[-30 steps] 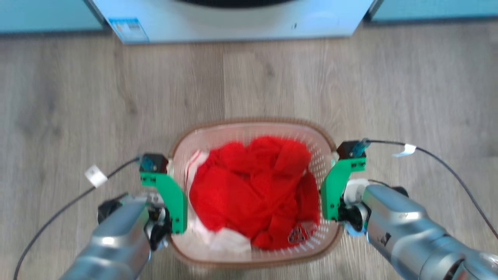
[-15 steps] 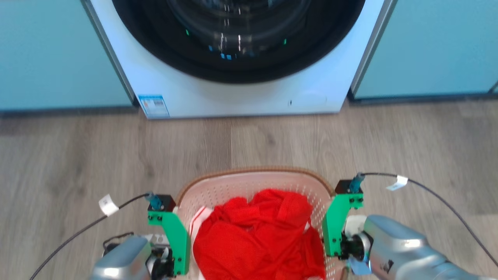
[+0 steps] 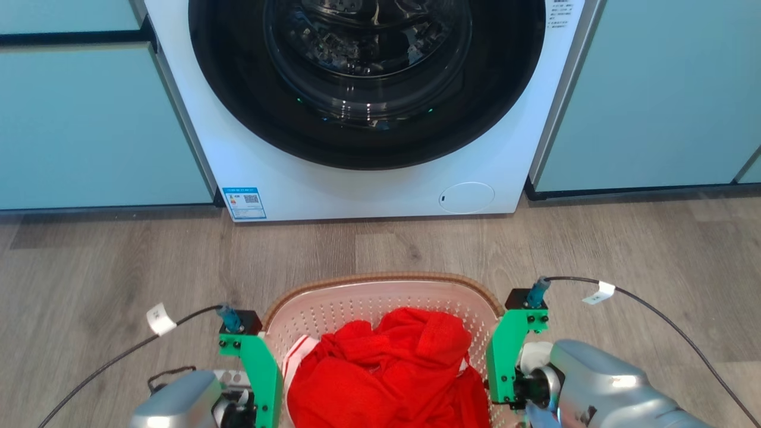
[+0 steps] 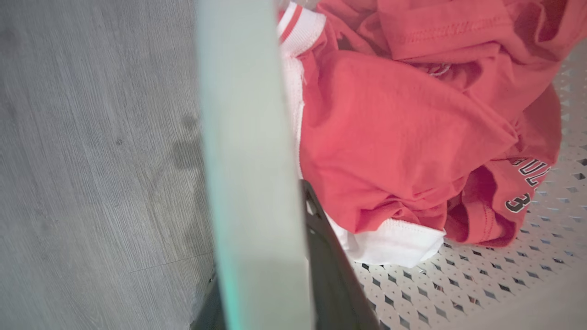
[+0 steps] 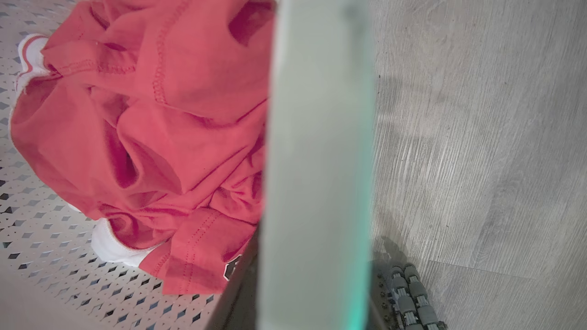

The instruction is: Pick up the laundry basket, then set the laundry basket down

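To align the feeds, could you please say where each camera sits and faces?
Head view: on the head, facing forward and down at washing machine and laundry basket; left forearm and right forearm show.
Left wrist view: left wrist, looking down into the laundry basket; a pale green finger shows.
Right wrist view: right wrist, likewise; a pale green finger shows.
Shared: the red clothes.

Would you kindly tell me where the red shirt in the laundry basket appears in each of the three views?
Head view: red shirt at bottom centre, inside the laundry basket.
Left wrist view: upper right, above the perforated floor.
Right wrist view: upper left, above the perforated floor.
Shared landmark: the white striped cuff at the shirt's edge.
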You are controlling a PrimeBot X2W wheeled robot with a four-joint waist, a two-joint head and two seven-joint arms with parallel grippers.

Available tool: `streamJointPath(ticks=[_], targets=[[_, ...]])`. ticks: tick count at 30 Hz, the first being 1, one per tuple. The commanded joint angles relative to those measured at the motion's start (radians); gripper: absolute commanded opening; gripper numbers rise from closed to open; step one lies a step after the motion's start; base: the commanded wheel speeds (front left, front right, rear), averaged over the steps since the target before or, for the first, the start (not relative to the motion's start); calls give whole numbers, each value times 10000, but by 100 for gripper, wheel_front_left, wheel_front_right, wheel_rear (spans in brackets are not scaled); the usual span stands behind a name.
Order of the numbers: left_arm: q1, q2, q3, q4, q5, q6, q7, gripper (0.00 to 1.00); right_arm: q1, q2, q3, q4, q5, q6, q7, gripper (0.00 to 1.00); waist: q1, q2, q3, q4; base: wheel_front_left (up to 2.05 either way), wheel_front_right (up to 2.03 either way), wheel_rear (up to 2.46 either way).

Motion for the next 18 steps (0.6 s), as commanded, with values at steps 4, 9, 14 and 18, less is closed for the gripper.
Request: streamJointPath(ticks=[4, 9, 14, 18], targets=[[-214, 163, -319, -288, 210, -184, 241, 0, -428, 229, 18, -405, 33, 249, -128, 0, 1, 0, -45, -27, 0, 0, 0], [-193, 127, -384, -280, 125, -184, 256, 0, -420, 242, 69, -351, 52, 249, -162, 0, 1, 0, -62, -32, 0, 0, 0], [-203, 134, -445, -295, 9, -184, 281, 0, -414, 252, 142, -315, 59, 249, -137, 0, 1, 0, -58, -40, 0, 0, 0], [-243, 137, -486, -273, -33, -184, 272, 0, -431, 257, 167, -306, 107, 249, -147, 0, 1, 0, -31, -35, 0, 0, 0]])
